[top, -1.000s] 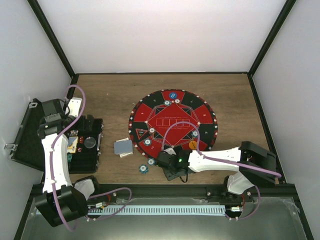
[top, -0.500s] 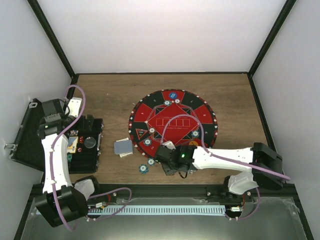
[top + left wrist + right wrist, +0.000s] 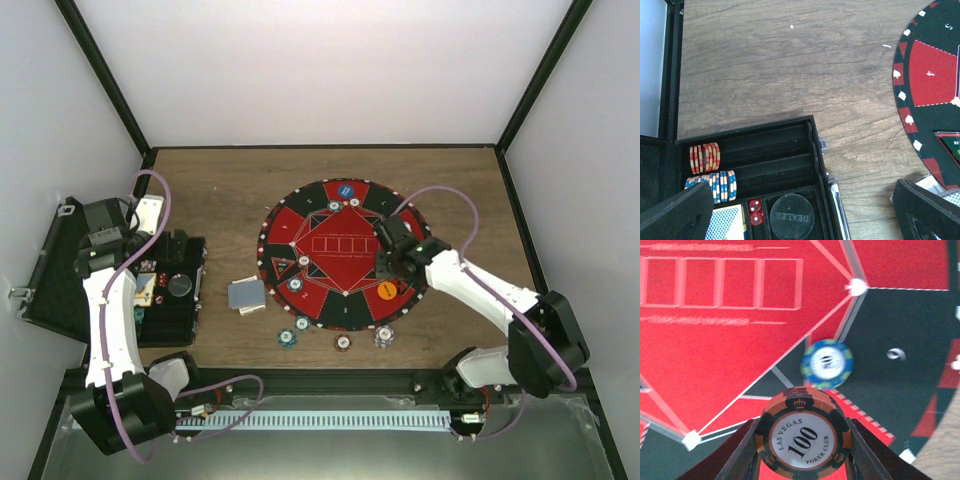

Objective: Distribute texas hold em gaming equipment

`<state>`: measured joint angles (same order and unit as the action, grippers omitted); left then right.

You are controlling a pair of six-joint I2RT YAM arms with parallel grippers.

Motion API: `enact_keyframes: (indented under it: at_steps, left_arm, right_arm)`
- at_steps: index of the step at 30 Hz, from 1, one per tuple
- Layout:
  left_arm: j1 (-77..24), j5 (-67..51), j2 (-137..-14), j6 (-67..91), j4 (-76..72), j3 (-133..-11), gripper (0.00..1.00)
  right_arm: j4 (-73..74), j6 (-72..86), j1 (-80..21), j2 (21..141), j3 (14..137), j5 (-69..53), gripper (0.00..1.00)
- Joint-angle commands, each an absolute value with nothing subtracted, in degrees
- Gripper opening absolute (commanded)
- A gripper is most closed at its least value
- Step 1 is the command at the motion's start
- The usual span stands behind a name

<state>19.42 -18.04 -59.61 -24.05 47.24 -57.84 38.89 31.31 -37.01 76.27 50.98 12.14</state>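
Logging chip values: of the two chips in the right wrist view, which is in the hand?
The orange-and-black chip marked 100: the right hand grips it by its edges. The blue chip lies flat on the mat beyond, untouched.

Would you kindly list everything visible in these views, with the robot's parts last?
Poker mat: one, red and black, round, centre.
Blue button: one, mat's far edge.
Orange button: one, mat's near right.
Chips on mat: several, blue-white; count unclear.
Loose chips: four spots, beside the mat's near edge.
Cards: one grey-blue stack, between case and mat.
Case: one, black, open, left; holds chip rows, red dice, dealer puck.
Left gripper: open, above the case.
Right gripper: shut on an orange-black 100 chip, over the mat.
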Motion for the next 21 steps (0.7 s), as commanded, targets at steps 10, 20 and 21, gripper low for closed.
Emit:
enact_keyframes:
  at_steps: [10,20,21]
  left_arm:
    - [19.78,-18.08,-59.4,-23.96,46.49,-58.01,1.0]
    - [19.78,-18.62,-61.07,-23.45,45.91,-59.37,1.0]
    - [19.78,-18.59,-61.22,-23.46,45.83,-59.41,1.0]
  right_arm:
    - [27.91,24.96,-18.74,87.89,53.58,7.6,0.17]
    - [27.48,24.14,-17.69,103.2,64.09,7.6,0.17]
    - [27.35,24.09,-17.5,103.78,64.22,7.56,0.17]
